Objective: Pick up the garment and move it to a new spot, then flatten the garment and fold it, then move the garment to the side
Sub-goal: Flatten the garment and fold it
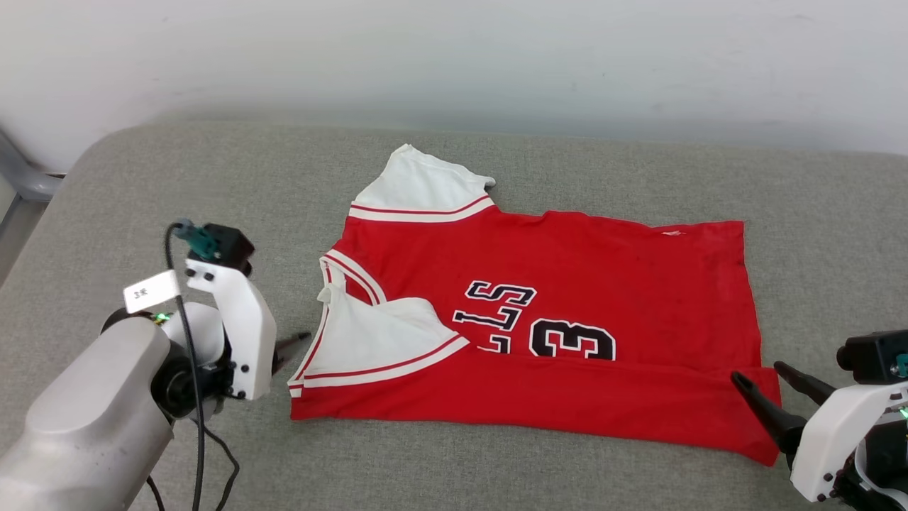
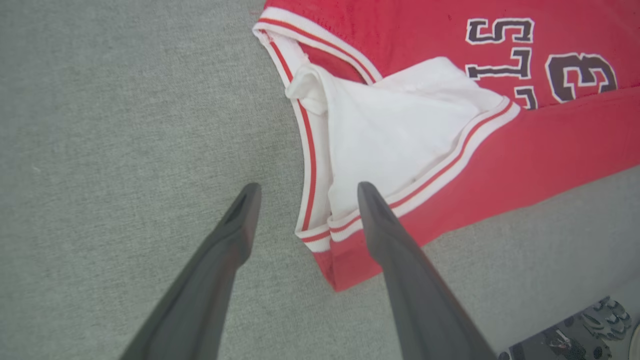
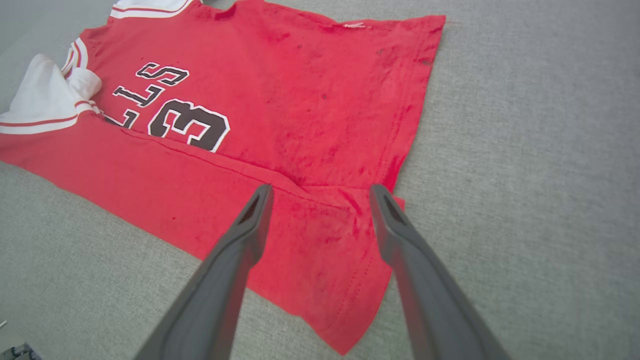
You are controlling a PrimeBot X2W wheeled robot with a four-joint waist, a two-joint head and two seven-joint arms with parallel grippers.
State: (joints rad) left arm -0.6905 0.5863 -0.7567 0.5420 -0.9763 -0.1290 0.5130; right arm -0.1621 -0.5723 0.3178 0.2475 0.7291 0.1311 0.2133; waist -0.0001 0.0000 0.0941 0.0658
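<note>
The garment [image 1: 567,284] lies in the middle of the grey cushion [image 1: 213,177], 6 o'clock edge folded over. Left gripper [image 2: 306,192] at its 9 o'clock, right gripper [image 3: 320,192] at 4 o'clock, both spread wide, empty. Looks light and floppy, so I'd pinch the hem and shoulder corners.

An indoor room: grey fabric-covered pad [image 1: 213,177] against a bare white wall [image 1: 454,57].

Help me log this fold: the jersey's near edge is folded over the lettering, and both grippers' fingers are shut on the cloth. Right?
No. The garment is folded so, but the left gripper and right gripper have fingers spread open, gripping nothing; both wrist views show it.
</note>
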